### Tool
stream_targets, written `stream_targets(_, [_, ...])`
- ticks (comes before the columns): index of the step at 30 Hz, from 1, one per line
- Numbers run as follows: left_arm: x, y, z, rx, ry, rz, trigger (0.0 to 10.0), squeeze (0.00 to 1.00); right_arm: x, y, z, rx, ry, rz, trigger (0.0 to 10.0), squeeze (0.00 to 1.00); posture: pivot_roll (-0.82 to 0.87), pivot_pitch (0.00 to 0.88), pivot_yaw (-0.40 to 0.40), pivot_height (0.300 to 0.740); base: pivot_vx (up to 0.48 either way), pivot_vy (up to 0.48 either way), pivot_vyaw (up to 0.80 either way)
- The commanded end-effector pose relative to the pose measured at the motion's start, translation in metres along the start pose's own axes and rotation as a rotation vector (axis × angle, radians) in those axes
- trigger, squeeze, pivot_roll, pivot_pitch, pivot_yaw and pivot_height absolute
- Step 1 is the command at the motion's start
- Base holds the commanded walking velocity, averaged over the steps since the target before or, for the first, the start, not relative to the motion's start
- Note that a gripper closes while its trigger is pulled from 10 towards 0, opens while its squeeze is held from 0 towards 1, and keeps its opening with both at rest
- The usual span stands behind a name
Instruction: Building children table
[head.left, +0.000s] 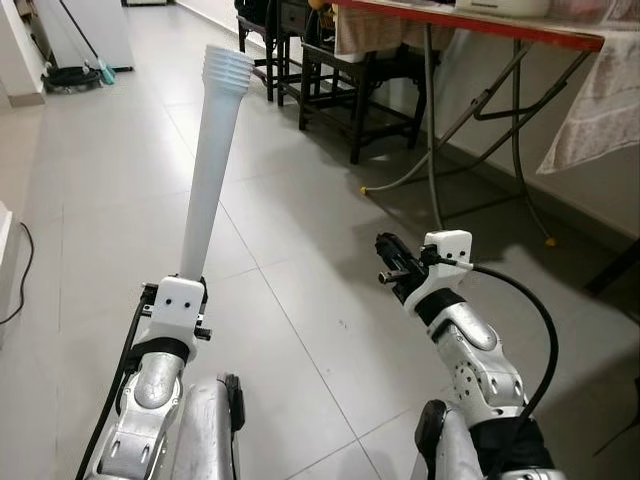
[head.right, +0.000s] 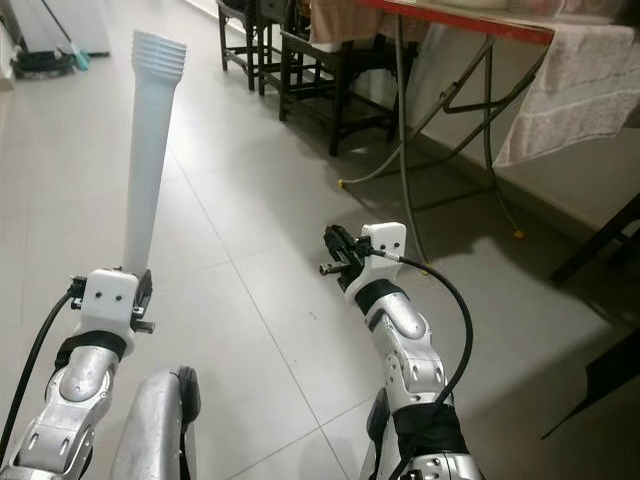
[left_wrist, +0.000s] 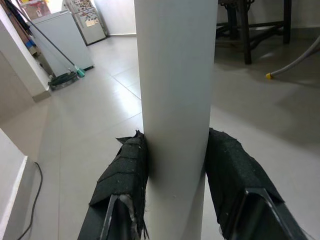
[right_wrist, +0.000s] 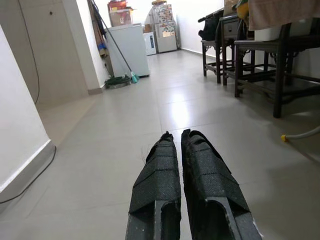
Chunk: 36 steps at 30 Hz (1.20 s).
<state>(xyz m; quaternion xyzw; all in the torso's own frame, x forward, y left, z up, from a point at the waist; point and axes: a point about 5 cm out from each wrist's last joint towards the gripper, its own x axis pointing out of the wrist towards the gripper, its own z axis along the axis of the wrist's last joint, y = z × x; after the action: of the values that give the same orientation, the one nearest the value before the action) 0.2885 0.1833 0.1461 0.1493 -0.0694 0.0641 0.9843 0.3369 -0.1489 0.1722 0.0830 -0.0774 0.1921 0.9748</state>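
Note:
A long white table leg (head.left: 212, 170) with a ribbed far end stands tilted upward out of my left gripper (head.left: 190, 288). In the left wrist view the two black pads (left_wrist: 125, 172) press on both sides of the white table leg (left_wrist: 172, 110), so the gripper is shut on it. My right gripper (head.left: 388, 258) is held out over the floor to the right, level with the left one. Its fingers (right_wrist: 160, 175) lie together with nothing between them.
Grey tiled floor (head.left: 300, 260) stretches ahead. A red-edged folding table (head.left: 470, 20) with metal legs and dark wooden chairs (head.left: 350, 70) stand at the right and back. A curved leg of the table rests on the floor there. A white fridge (right_wrist: 130, 47) and a mop (head.left: 85, 40) stand far left.

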Motion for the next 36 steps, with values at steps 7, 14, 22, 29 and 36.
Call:
stream_targets(7, [0.008,-0.002,0.013,0.039,-0.05,-0.051,10.0,0.0,0.007,0.01,0.008,0.054,0.001,0.066,10.0,1.0,0.23,0.0,-0.06,0.424,0.0,0.0,0.0])
stream_targets(14, [0.017,-0.002,0.016,0.074,-0.059,-0.09,10.0,0.0,0.017,0.027,0.018,0.138,-0.018,0.197,10.0,1.0,0.22,0.0,-0.061,0.424,0.0,0.0,0.0])
stream_targets(22, [0.032,-0.012,0.021,0.127,-0.074,-0.176,10.0,0.0,0.027,0.051,0.031,0.276,-0.018,0.365,10.0,0.0,0.22,0.005,-0.056,0.424,0.0,0.0,0.0])
stream_targets(29, [0.035,-0.021,0.027,0.155,-0.104,-0.25,10.0,0.0,0.027,0.063,0.034,0.307,-0.005,0.46,10.0,0.0,0.21,0.02,-0.055,0.424,0.0,0.0,0.0])
stream_targets(36, [0.035,-0.044,0.036,0.201,-0.166,-0.365,10.0,0.0,0.029,0.074,0.031,0.339,0.028,0.522,10.0,0.0,0.21,0.019,-0.056,0.424,0.0,0.0,0.0])
